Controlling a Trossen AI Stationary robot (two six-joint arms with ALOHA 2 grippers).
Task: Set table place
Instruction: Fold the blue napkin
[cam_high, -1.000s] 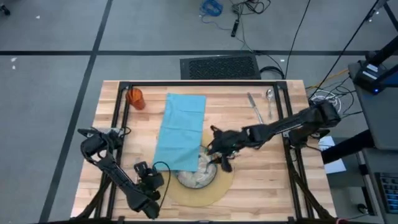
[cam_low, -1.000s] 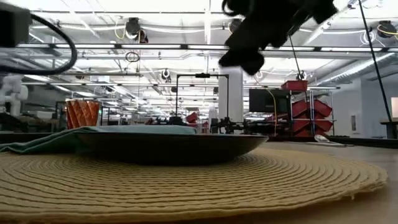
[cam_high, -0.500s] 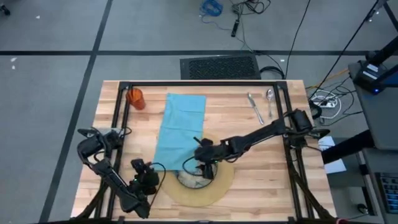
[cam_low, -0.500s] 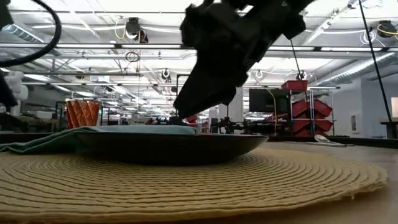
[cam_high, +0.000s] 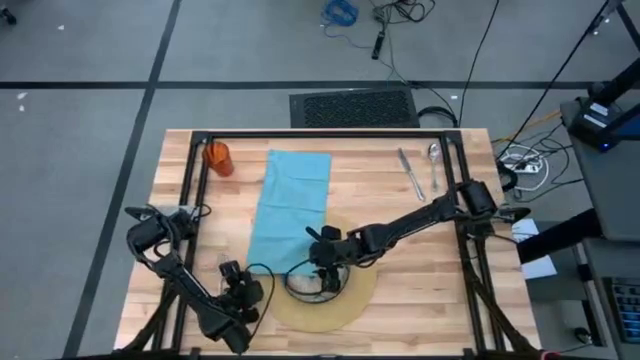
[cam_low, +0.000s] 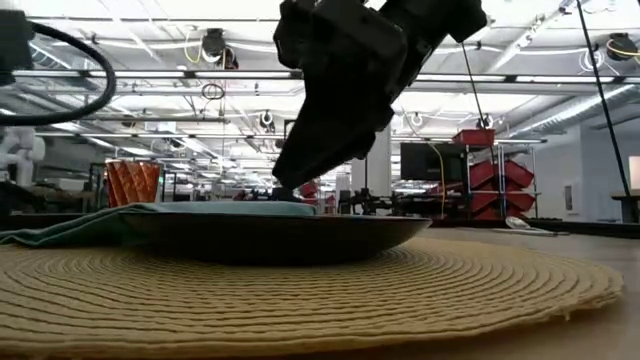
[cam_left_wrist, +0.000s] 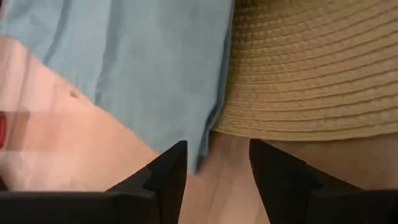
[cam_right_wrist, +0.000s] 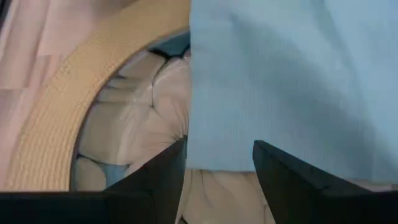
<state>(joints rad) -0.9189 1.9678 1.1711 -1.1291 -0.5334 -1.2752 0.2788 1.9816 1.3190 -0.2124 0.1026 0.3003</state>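
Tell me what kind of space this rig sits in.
Likely a large lab or industrial workshop: the low view shows long rows of ceiling lights, red parts bins and monitors behind the table; the high view shows bare grey floor with loose cables.

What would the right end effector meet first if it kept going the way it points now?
Most likely the edge of the teal cloth napkin, which lies between the open fingers of the right end effector, draped over the speckled plate. Depth is uncertain.
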